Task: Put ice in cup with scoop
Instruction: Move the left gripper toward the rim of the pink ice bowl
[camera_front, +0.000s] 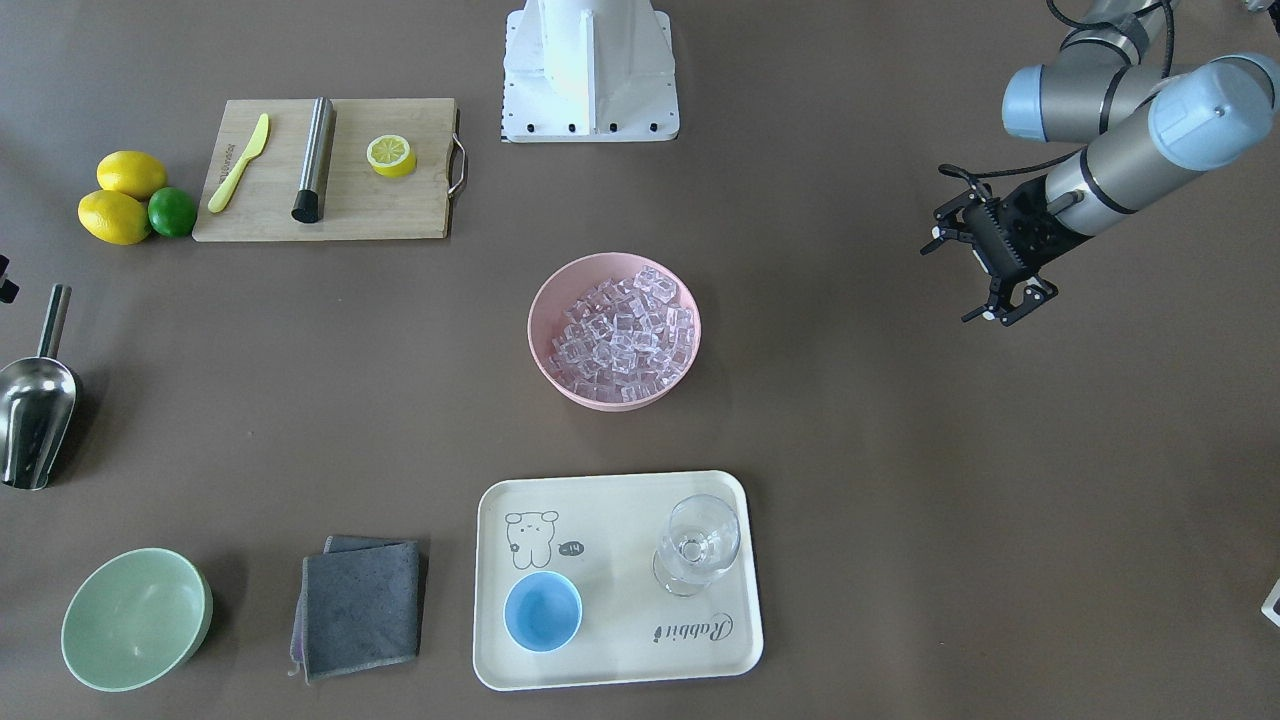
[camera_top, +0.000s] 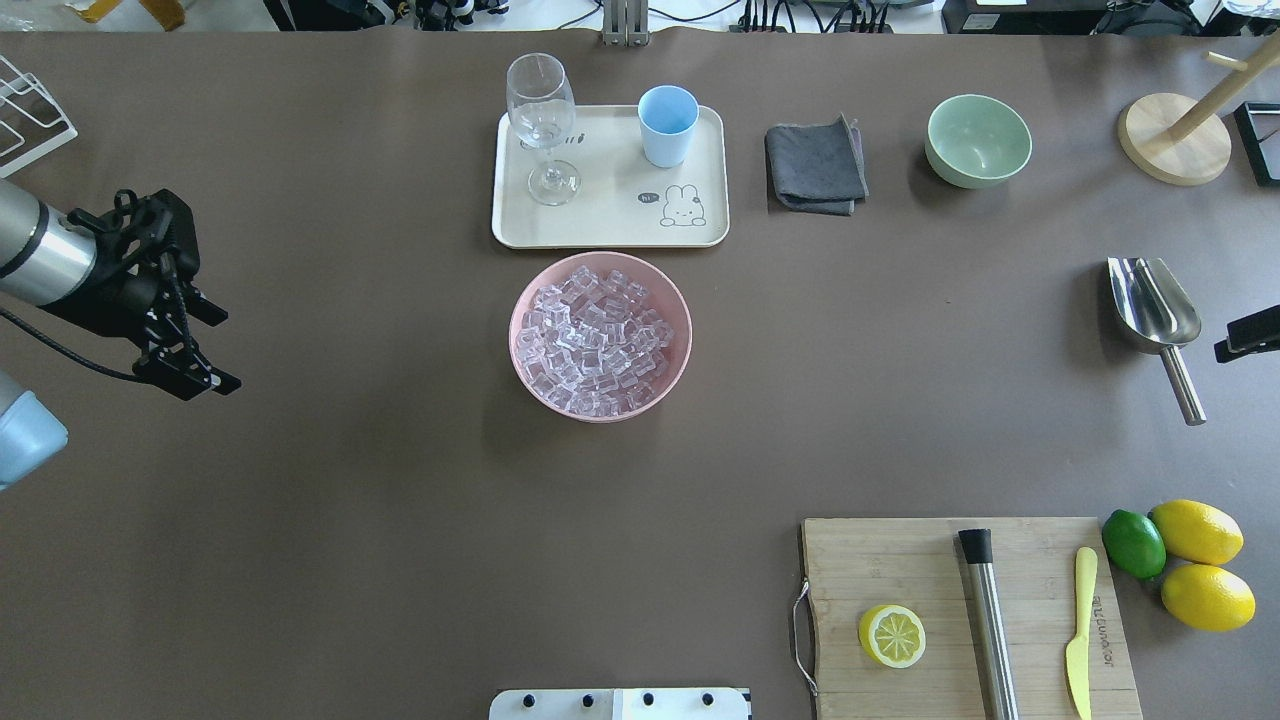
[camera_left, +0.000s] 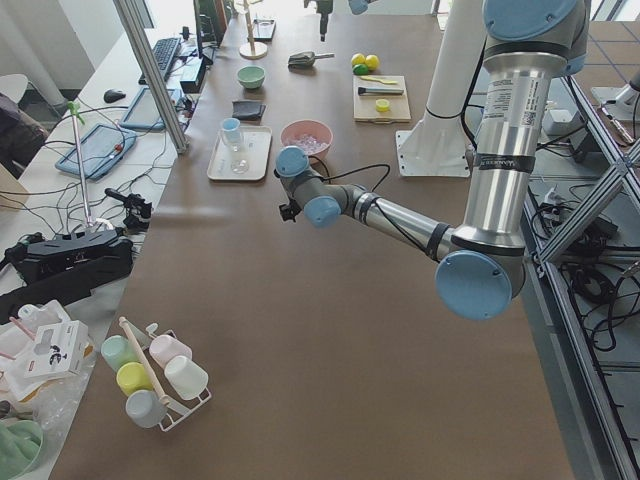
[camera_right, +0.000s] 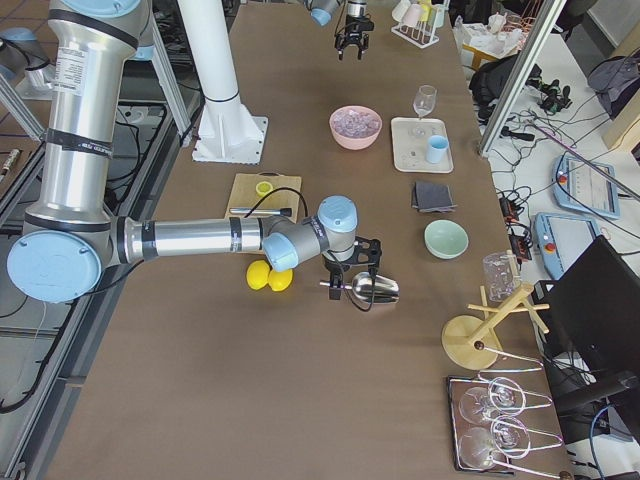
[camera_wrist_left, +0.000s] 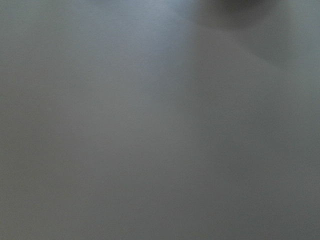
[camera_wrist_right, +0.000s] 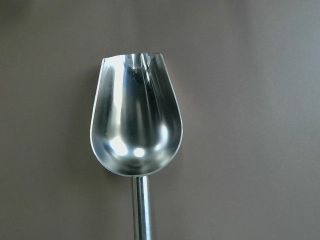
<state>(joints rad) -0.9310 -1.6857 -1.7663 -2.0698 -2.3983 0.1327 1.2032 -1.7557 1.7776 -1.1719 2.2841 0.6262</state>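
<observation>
The steel scoop (camera_top: 1152, 305) lies flat on the table at the right, handle toward the robot, and fills the right wrist view (camera_wrist_right: 136, 132). My right gripper (camera_right: 350, 272) hovers over the handle with its fingers apart and nothing in them; one finger (camera_top: 1248, 336) shows at the overhead view's edge. The ice (camera_top: 597, 340) is heaped in a pink bowl (camera_top: 525, 375) at the table's middle. The light-blue cup (camera_top: 667, 125) stands empty on a cream tray (camera_top: 610, 225) beyond the bowl. My left gripper (camera_top: 222, 350) is open and empty, above bare table far left.
A stemmed glass (camera_top: 542, 125) stands on the tray beside the cup. A grey cloth (camera_top: 815, 165) and a green bowl (camera_top: 978, 140) lie right of the tray. A cutting board (camera_top: 965, 620) with a lemon half, steel cylinder and yellow knife is near right, beside lemons and a lime.
</observation>
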